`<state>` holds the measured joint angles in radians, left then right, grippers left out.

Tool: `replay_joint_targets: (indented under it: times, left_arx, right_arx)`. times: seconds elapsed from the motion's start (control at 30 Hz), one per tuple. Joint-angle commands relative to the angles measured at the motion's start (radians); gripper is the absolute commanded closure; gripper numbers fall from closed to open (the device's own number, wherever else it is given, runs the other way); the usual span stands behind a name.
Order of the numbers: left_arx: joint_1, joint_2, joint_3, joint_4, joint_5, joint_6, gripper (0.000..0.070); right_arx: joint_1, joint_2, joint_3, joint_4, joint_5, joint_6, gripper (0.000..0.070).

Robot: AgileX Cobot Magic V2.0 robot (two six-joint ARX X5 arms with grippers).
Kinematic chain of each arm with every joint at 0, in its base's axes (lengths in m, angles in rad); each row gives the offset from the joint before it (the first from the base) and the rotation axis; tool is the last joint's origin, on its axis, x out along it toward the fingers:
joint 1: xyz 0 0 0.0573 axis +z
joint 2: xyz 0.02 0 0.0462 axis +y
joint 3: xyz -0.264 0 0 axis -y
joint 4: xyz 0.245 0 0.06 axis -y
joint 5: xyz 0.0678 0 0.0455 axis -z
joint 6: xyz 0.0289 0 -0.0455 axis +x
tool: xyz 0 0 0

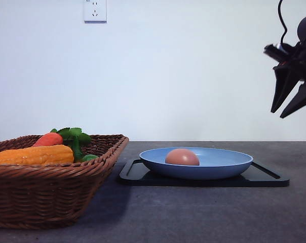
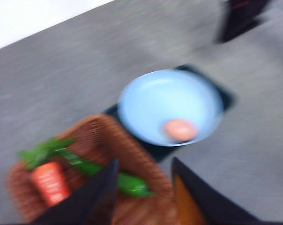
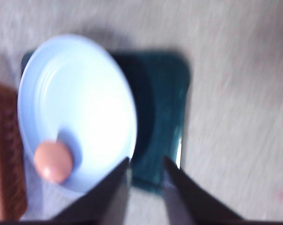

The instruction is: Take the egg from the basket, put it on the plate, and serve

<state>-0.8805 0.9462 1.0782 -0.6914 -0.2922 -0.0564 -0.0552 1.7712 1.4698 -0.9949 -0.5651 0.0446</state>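
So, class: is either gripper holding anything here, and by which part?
Nothing is held. The egg lies on the plate; left gripper and right gripper are open, empty.

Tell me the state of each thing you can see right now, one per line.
egg: lying in the plate, free of both grippers
plate: resting on the black tray
basket: on the table, holding corn and carrot
right gripper: raised, open, empty
left gripper: open, empty, above the basket
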Motion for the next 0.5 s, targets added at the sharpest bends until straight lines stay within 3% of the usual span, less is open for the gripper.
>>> replay_joint_targets:
  times: [0.0,0.07,0.3,0.47]
  left_arx:
    - [0.02,0.037,0.015,0.004,-0.026,0.063,0.0631]
    - [0.068,0.077,0.015,0.001,-0.027,0.085,0.0692]
    - [0.28,0.173,0.003,-0.029,-0.018,0.083,0.07]
    - [0.408,0.135,-0.072,0.031,0.066,0.032,0.07]
  right_arx:
    - [0.021,-0.019,-0.011,-0.006,0.008,-0.034,0.0684]
    - [0.054,-0.068,-0.057,0.003,0.025,-0.037,0.07]
    - [0.186,-0.339,-0.346,0.177,0.118,-0.035,0.07]
    - [0.305,-0.568,-0.562,0.365,0.327,0.023,0.07]
